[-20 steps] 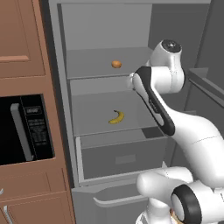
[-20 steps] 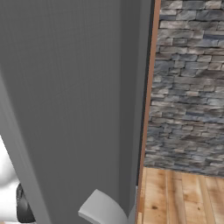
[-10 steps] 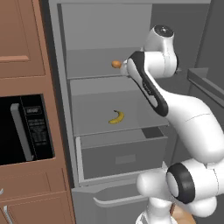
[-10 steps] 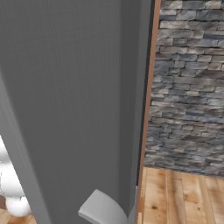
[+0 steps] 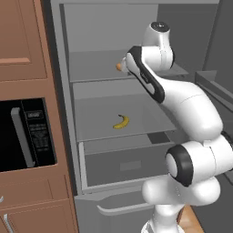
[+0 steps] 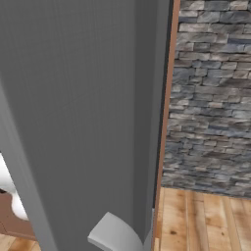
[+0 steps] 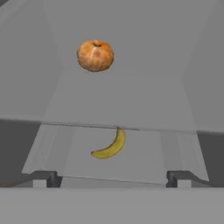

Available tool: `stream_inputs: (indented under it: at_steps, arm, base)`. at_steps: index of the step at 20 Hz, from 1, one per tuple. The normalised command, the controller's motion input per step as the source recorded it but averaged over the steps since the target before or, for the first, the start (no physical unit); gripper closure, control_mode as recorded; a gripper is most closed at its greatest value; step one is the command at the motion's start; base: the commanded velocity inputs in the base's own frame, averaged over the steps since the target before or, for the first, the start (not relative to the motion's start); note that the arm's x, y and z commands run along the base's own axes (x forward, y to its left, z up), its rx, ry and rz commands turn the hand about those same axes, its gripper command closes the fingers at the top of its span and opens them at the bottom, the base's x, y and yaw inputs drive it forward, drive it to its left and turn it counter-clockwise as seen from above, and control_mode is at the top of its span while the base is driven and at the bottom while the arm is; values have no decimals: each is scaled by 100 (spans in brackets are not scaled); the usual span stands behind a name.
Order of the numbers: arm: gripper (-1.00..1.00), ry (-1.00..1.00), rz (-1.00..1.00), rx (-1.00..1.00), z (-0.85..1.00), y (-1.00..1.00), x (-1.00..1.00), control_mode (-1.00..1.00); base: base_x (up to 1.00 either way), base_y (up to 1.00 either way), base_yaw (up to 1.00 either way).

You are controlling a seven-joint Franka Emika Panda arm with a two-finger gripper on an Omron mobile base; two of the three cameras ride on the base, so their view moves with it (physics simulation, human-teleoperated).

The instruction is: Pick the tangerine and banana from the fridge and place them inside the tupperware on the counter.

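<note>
The tangerine rests on the fridge's upper shelf, ahead of my gripper and slightly to its left in the hand view. The two fingertips stand far apart with nothing between them, so the gripper is open and short of the fruit. In the left base view the arm's end covers part of the tangerine. The banana lies on the middle shelf, and it is also in the hand view as the banana below the tangerine. The tupperware and the counter are out of view.
A grey drawer sits under the banana's shelf. A black microwave is set in brown wood cabinets left of the fridge. The open fridge door rises close in the right base view, beside a stone wall.
The arm has swung up and left to the upper shelf, and its end now covers part of the tangerine. The gripper stays open. Both fruits lie where they were.
</note>
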Motion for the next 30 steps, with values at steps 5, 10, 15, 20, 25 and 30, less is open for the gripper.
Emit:
stream_inputs:
  at_steps: [5, 10, 15, 20, 25, 30]
  arm:
    - [-100, 0, 0, 0, -5, 5, 55, -100]
    - [-100, 0, 0, -1, -21, 10, 50, -100]
    - [-100, 0, 0, -2, -20, 14, 46, -100]
    - [-100, 0, 0, 0, -3, 17, 58, -100]
    - [-100, 0, 0, 0, 0, 19, 73, -100]
    - [-100, 0, 0, 0, 0, 13, 69, -100]
  base:
    - [0, 0, 0]
    - [0, 0, 0]
    - [0, 0, 0]
    - [0, 0, 0]
    - [0, 0, 0]
    - [0, 0, 0]
